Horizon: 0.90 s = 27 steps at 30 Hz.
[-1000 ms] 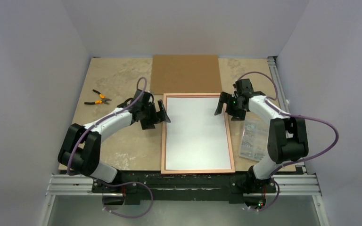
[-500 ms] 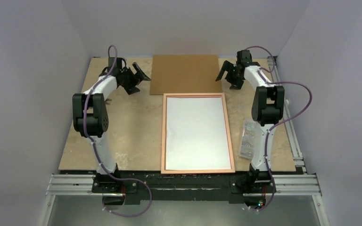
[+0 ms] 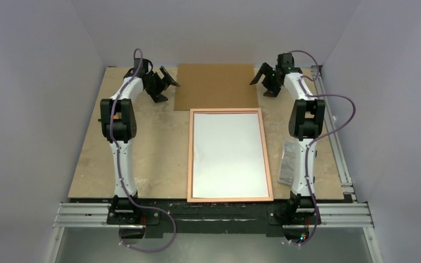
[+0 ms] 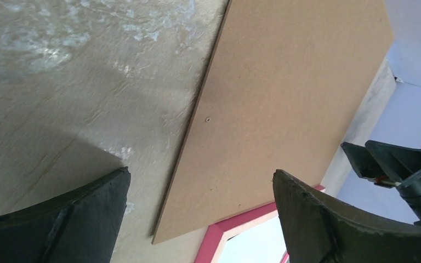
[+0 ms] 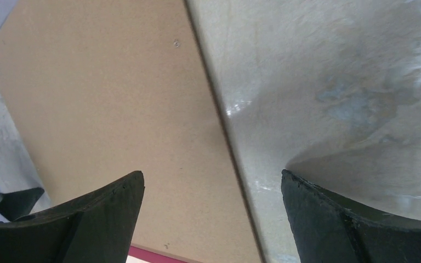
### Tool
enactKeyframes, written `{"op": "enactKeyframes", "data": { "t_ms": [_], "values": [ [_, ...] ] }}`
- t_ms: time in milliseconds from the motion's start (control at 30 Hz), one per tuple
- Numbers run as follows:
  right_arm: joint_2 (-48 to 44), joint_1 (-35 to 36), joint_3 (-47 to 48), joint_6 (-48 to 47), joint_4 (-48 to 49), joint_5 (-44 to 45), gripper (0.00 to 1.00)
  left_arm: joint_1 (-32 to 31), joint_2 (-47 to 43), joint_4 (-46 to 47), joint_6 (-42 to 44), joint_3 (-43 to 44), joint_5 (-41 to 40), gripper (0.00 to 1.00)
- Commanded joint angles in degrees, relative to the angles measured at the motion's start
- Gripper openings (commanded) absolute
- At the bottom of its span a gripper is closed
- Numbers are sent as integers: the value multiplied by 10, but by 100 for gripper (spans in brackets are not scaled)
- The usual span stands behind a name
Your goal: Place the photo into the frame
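Flanking the backing board (image 3: 216, 85) in the top view, left gripper (image 3: 167, 83) and right gripper (image 3: 261, 75) hover wide open and empty. The photo (image 3: 229, 153) lies white side up inside the frame (image 3: 189, 159), on the board's near side. In the wrist views, each jaw pair straddles a side edge of the board, evidently positioned to lift it.

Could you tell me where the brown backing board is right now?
In the top view, the backing board lies centred at the far end, just beyond the frame, between the left gripper and right gripper.
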Motion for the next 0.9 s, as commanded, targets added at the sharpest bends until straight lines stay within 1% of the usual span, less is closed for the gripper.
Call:
{"op": "enactKeyframes", "data": {
  "t_ms": [0, 200, 367, 567, 733, 867],
  "values": [
    [39, 37, -2, 9, -43, -28, 95, -13, 31, -24, -16, 45, 28, 100],
    [45, 52, -3, 23, -25, -77, 94, -27, 54, 23, -48, 56, 92, 100],
    [20, 53, -19, 39, 29, -140, 94, -26, 46, 114, -96, 38, 169, 97],
    [6, 53, 20, 73, 68, -207, 94, -24, -1, 157, -103, 13, 184, 97],
    [-27, 53, 12, 107, 126, -262, 93, -21, -44, 176, -102, -4, 200, 96],
    [-58, 52, 8, 122, 152, -284, 93, -21, -74, 175, -99, -4, 213, 96]
  ]
}}
